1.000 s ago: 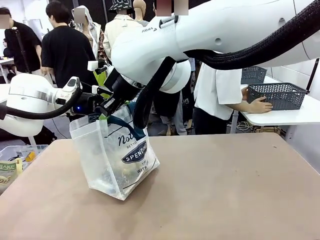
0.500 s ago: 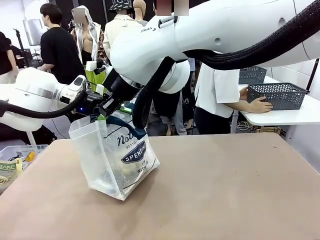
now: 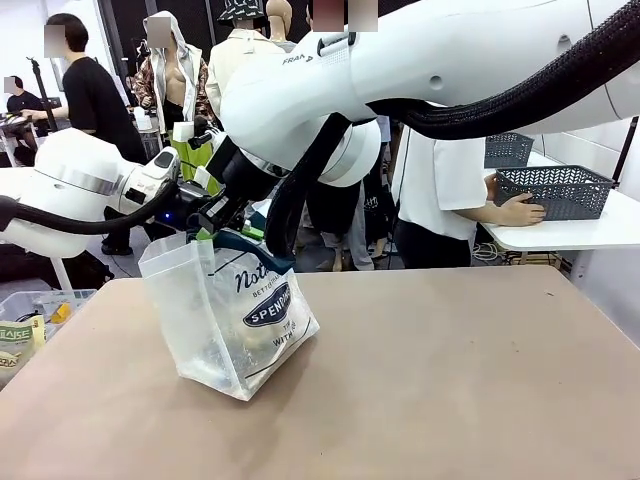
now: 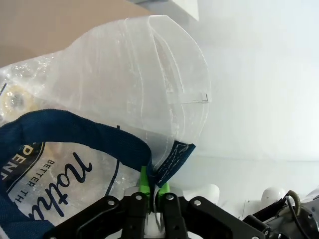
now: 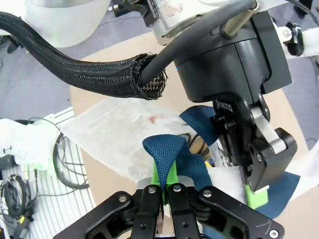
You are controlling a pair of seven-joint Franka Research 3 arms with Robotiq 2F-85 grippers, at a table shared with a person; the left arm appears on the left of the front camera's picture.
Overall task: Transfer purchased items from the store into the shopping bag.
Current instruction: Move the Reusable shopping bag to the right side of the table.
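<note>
The clear plastic shopping bag (image 3: pixel 232 312) stands tilted on the tan table (image 3: pixel 450 380), its mouth held up by both grippers. My left gripper (image 4: pixel 152 186) is shut, its green pads pinching the bag's rim where a navy handle (image 4: pixel 75 132) is sewn on. My right gripper (image 5: pixel 163 179) is shut on the other navy strap (image 5: pixel 167 149). In the front view both grippers meet above the bag's mouth, the left gripper (image 3: pixel 200 215) just behind the right gripper (image 3: pixel 212 232). Something pale yellowish (image 3: pixel 255 340) shows blurred through the plastic low in the bag; I cannot make out any purchased items.
A clear bin (image 3: pixel 30 320) with packets sits off the table's left edge. A person in a white shirt rests a hand on a dark basket (image 3: pixel 555 190) on a white side table at the far right. The large right arm (image 3: pixel 430 70) spans the top of the front view.
My left gripper has closed on the bag's rim, and has come down slightly. The bag's mouth and the right arm have hardly moved.
</note>
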